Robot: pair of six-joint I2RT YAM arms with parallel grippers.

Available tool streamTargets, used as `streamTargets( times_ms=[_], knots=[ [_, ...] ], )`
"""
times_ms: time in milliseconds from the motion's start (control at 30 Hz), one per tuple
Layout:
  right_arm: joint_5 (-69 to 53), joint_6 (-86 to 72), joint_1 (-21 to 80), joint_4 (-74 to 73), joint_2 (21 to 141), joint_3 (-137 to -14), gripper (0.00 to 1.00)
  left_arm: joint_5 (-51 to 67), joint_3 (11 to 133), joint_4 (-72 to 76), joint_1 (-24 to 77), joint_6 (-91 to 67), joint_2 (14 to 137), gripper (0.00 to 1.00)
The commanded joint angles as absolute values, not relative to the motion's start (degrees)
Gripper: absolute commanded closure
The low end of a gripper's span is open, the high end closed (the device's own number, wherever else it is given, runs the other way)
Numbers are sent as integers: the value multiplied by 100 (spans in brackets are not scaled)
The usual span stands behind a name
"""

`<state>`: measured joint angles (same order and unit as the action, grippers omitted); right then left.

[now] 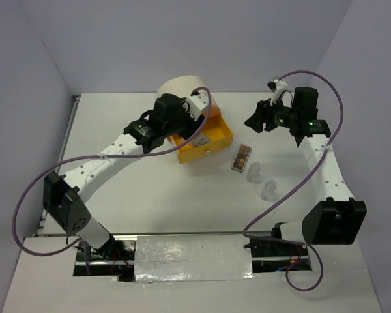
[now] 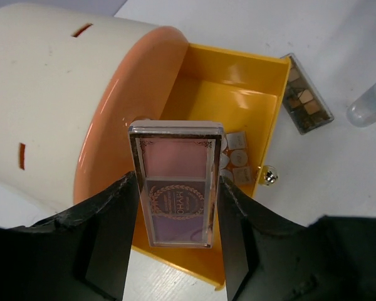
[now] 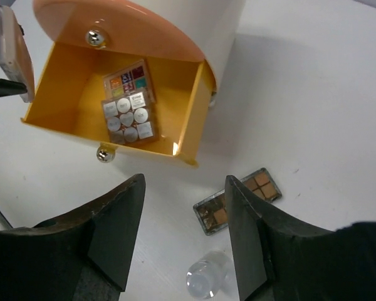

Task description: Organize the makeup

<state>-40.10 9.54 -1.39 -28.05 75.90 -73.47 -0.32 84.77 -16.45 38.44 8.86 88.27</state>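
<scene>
My left gripper point(image 2: 177, 183) is shut on a pink and purple palette point(image 2: 175, 188), holding it by its long sides above the open yellow drawer point(image 2: 250, 69). A square grey-white palette point(image 3: 128, 118) and a coloured one point(image 3: 128, 78) lie in that drawer. On the table to the right are a long brown palette point(image 1: 242, 157) and two clear little bottles point(image 1: 254, 171) point(image 1: 269, 190). My right gripper point(image 3: 185, 182) hangs open and empty over the table, with the brown palette point(image 3: 259, 187) partly behind its right finger and one bottle point(image 3: 207, 279) below.
The cream cylindrical unit point(image 1: 181, 87) stands at the back centre with its orange front point(image 2: 122, 106) and the drawer point(image 1: 220, 124) pulled out towards the front. The table's left edge point(image 1: 73, 130) runs beside the left arm.
</scene>
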Motion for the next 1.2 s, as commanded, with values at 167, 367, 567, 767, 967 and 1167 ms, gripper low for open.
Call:
streamTargets(
  times_ms=[167,367,567,767,967,1167],
  knots=[
    [-4210,1158,-343,-3049,7778,-7374,25,-799,9447,-2003,4086,1257,9720,44],
    [-3878,1530,-352,-3313,8024,-7497,11,-1134,9510,-2065,4228,1178,9844,22],
    [-3630,1240,-343,-3665,8525,-7778,11,-1143,9597,-2118,4228,1046,9817,10],
    [-2920,100,-282,-3718,9042,-7840,12,-1282,9660,-2066,4228,512,9274,14],
    [-1328,-1035,-35,-4017,9895,-8147,10,-1800,8677,-1636,4219,-269,7904,16],
    [-662,-1642,439,-3885,10546,-8279,6,-2276,6929,-1292,4149,-956,6164,13]
  ],
)
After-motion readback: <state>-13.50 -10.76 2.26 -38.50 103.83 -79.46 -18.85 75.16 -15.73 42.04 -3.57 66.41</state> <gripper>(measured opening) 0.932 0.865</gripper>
